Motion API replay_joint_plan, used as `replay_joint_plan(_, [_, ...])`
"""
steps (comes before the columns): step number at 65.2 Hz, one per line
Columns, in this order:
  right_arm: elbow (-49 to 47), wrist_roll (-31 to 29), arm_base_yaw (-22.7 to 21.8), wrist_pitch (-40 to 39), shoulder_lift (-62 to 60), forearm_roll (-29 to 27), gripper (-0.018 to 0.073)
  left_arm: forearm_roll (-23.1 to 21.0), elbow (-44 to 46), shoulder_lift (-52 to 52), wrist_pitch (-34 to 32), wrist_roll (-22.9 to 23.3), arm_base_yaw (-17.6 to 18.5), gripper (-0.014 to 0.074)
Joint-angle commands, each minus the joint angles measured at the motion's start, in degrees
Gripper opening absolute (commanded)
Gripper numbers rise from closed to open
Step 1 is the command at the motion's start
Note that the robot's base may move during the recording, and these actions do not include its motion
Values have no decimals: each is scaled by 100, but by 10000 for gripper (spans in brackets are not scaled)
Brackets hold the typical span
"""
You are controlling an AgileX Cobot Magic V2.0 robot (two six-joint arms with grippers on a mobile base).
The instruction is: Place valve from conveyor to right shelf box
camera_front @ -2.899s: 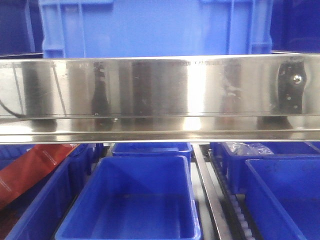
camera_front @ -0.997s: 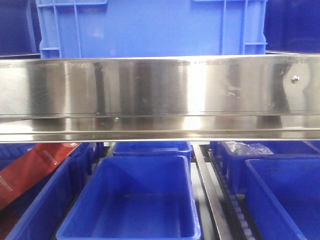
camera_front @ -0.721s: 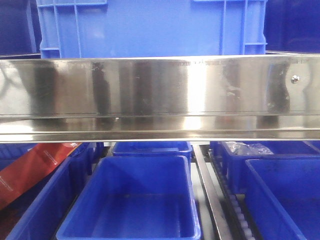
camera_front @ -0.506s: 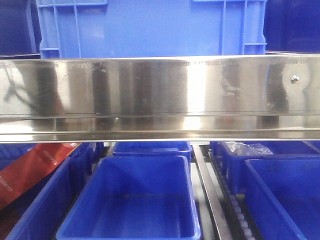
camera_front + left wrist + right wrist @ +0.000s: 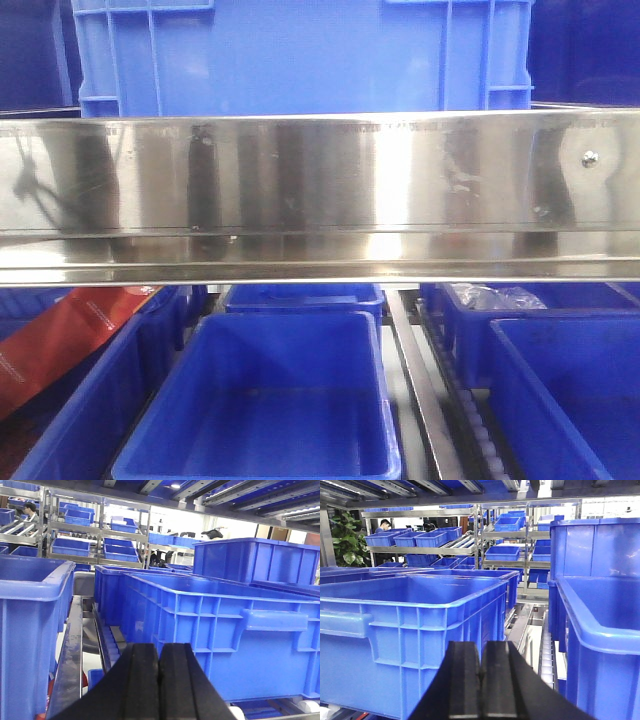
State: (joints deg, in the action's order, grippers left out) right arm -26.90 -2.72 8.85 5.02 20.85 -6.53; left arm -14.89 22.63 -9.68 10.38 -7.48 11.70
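Front view: steel shelf beam (image 5: pixel 320 190) fills the middle. Big blue crate (image 5: pixel 300 55) on the level above. Below it, open blue bins: centre bin (image 5: pixel 265 400) looks empty, right bin (image 5: pixel 570 390) only partly in frame, and a back-right bin holds a clear plastic bag (image 5: pixel 495 296). Red packet (image 5: pixel 60 345) sits at lower left. No valve, no conveyor, and no arm directly visible; only vague dark reflections on the beam.

Left wrist view: left tool (image 5: pixel 159 680) has its pads pressed flat together with nothing between them. It points along a row of blue boxes on roller rails; large box (image 5: pixel 220 635) just ahead to the right, another box (image 5: pixel 30 630) to the left.

Right wrist view: right tool (image 5: pixel 481 685) is likewise fully closed and empty. Box (image 5: pixel 415 630) ahead-left, shelf box (image 5: pixel 600 640) close on the right. Its visible interior looks empty.

Valve location: not in any view, so I can't tell whether it is on the belt or already dropped in a box.

Judgement: both arms idle at shelf level with nothing in hand, so this is either pre-pick or post-drop. If pre-pick, the next move calls for facing the conveyor, finding the valve, opening the right tool and coming down over it.
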Motion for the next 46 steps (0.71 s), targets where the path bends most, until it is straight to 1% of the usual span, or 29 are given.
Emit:
replay_joint_plan(1, [15,-6,-31,-69,-38,93,-168,29,-18,35,-63,17,-11,-111])
replay_joint_plan(5, [71,-6,-78,-33,-118,385,-168,29,-18,35,-63,17,-11,-111])
replay_joint_plan(8, [164,8,-191,-21,-239,545,-168,29,-18,35,-63,17,-11,-111])
replay_joint_plan(13, [454,21,-460,-21,-556,558,-168,29,-18,35,-63,17,-11,-111])
replay_joint_plan(16, [690,21,-734,-21,-801,558,-168,29,-18,35,-63,17,-11,-111])
replay_joint_plan(23, [1280,21,-1198,-58,-1357,547,-168,29,-18,35,-63,17,-11,-111])
replay_joint_plan(28, [1814,23,-1420,-190,-1821,536,-168,29,-18,35,-63,17,-11,-111])
replay_joint_plan(32, [2158,23,-1451,-190,-2085,536,-168,29,-18,35,-63,17,-11,-111])
replay_joint_plan(36, [2439,35,-1460,-301,-2085,536,-168,29,-18,35,-63,17,-11,-111])
replay_joint_plan(42, [2690,167,-1460,-374,-2085,536,-168,29,-18,46,-63,17,-11,-111])
replay_joint_plan(46, [2690,272,-1460,-575,-2085,536,-168,29,-18,46,-63,17,-11,-111])
